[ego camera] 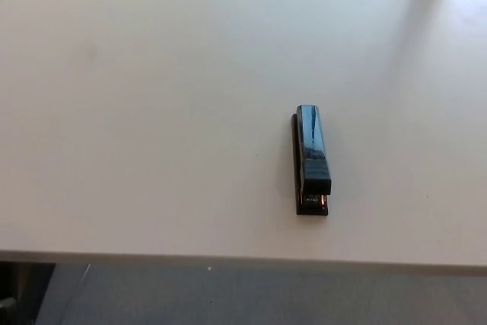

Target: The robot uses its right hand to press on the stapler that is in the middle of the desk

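Lying flat on the white desk (152,112), the black stapler (312,160) sat lengthwise, one end pointing at the desk's near edge, a little to the right of the middle. Its glossy top arm faced upward, likely so a downward push could land on it. Neither hand showed, so their fingers could not be judged; the press was not yet begun.

We're looking at an office-type setting — a plain white desk (152,112) is filling the frame, a black stapler (313,160) is lying on it, and grey floor (266,298) is showing below the near edge.
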Controlling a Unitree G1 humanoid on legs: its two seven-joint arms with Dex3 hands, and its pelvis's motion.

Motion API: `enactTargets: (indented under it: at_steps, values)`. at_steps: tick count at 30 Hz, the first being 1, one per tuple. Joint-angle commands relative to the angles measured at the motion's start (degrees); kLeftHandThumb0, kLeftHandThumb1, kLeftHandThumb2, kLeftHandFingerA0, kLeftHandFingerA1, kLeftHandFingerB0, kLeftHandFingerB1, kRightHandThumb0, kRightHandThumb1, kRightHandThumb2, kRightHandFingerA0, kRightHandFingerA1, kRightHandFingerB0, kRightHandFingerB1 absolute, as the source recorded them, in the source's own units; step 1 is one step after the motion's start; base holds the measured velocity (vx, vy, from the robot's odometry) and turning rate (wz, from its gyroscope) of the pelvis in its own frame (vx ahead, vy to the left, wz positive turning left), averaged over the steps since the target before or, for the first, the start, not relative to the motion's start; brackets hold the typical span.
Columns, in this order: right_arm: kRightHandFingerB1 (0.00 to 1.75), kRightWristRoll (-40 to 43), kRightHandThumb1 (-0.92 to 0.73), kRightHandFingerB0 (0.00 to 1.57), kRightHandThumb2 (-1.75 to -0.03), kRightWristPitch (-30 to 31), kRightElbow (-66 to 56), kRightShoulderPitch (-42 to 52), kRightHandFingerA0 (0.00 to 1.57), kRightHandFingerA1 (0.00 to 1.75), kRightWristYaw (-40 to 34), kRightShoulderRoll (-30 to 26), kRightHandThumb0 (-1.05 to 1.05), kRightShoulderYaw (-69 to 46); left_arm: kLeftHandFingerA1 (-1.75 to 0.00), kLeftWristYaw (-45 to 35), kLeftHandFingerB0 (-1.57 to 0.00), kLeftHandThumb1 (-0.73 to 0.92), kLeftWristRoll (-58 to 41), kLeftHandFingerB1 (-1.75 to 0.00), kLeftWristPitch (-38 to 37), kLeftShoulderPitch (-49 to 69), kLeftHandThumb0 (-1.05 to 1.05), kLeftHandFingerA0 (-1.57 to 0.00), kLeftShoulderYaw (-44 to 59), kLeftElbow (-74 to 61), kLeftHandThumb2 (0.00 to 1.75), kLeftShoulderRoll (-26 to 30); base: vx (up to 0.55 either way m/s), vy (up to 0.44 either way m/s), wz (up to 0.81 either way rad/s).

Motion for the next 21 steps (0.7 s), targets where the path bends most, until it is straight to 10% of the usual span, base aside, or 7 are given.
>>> enactTargets:
  at_steps: [1,8,9,11,12,16,21]
  values:
    - [1.08,-0.72,-0.78,0.77,-0.78,11.33,-13.82,-15.88,1.23,0.89,10.64,6.77,0.07,20.47,-0.28,-0.84,-0.10,0.92,-0.30,-0.21,-1.02,-1.69,-0.64,-0.09,-0.14,0.51,0.75,2.07,0.00,0.000,0.00]
    - [1.12,-5.96,-0.76,0.77,-0.73,10.92,-4.70,-23.19,1.29,0.98,11.52,13.23,-0.11,29.02,-0.29,-0.48,-0.10,0.92,0.25,-0.21,-1.00,-2.05,-0.66,-0.10,-0.67,0.79,0.76,2.16,0.00,0.000,0.00]
    - [1.06,-6.78,-0.78,0.76,-0.70,13.01,-5.88,-23.55,1.26,0.97,10.42,15.08,-0.08,31.00,-0.39,-0.45,-0.12,0.80,0.28,-0.31,-1.18,-1.98,-0.69,0.00,-0.72,0.78,1.07,2.14,0.00,0.000,0.00]
    - [1.09,-8.84,-0.80,0.72,-0.67,12.55,-2.94,-24.80,1.26,0.94,10.33,17.01,-0.08,33.78,-0.30,-0.39,-0.10,0.92,0.52,-0.21,-1.04,-1.98,-0.67,-0.10,-1.09,0.71,0.77,2.22,0.00,0.000,0.00]
    - [1.11,-8.98,-0.82,0.71,-0.65,11.90,-1.05,-25.62,1.27,0.90,10.46,18.11,-0.09,34.42,-0.38,-0.55,-0.12,0.79,0.37,-0.30,-0.88,-2.00,-0.68,0.00,-1.01,0.66,1.07,2.28,0.00,0.000,0.00]
    - [1.16,-10.02,-0.81,0.73,-0.67,9.17,9.51,-27.58,1.28,0.91,11.02,23.61,-0.08,37.92,-0.27,-1.41,-0.08,0.92,-0.32,-0.21,-0.78,-1.88,-0.62,-0.09,-0.83,0.50,0.73,2.22,0.00,0.000,0.00]
    - [1.11,-16.51,-0.82,0.73,-0.66,6.69,18.96,-28.87,1.08,1.03,6.22,26.69,-0.15,43.01,-0.38,-1.16,-0.12,0.79,-0.02,-0.31,-1.46,-1.78,-0.68,0.00,-1.24,0.55,1.06,2.28,0.00,0.000,0.00]
